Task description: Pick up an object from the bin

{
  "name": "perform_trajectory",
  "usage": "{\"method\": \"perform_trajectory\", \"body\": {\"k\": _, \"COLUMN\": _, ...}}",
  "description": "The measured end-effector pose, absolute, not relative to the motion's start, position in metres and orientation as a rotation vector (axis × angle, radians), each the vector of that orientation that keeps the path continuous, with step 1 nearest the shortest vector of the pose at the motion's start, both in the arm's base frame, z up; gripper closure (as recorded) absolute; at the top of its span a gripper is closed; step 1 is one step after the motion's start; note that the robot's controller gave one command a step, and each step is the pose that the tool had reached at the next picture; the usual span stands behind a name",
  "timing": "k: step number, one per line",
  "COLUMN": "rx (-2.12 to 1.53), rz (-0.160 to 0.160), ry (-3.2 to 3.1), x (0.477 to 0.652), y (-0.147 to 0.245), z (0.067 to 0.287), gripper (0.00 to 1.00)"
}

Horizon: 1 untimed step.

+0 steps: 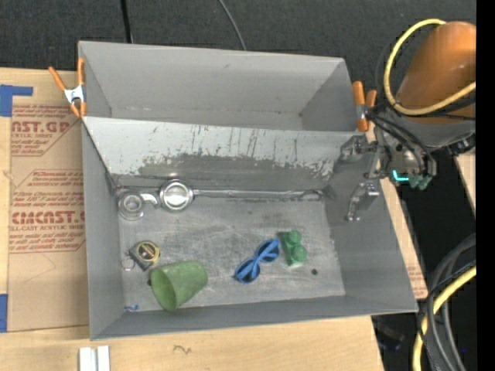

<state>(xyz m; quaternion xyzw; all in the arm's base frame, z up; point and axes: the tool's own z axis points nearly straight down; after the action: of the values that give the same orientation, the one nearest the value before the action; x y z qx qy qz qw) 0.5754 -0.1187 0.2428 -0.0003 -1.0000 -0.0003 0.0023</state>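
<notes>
My gripper [360,200] hangs over the bin's sloping right wall, above the floor. Nearest to it on the floor, below and to its left, lies a small green lumpy toy [292,248]. A pair of blue toy glasses [258,260] lies slanted right beside the green toy, touching its left side. A tiny dark speck [313,271] sits just right of them.
A green plastic cup [179,284] lies on its side at the front left, with a small brass-and-grey round thing [145,254] just behind it. At the back left sit a shiny metal lid [176,195] and a clear ring [131,204]. The arm with its orange cover is at the right.
</notes>
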Motion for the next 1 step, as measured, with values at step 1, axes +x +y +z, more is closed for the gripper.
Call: {"method": "perform_trajectory", "body": {"k": 1, "rx": 0.306, "rz": -0.005, "ry": -3.121, "x": 0.5497, "y": -0.0705, "z": 0.1135, "gripper": 0.0}}
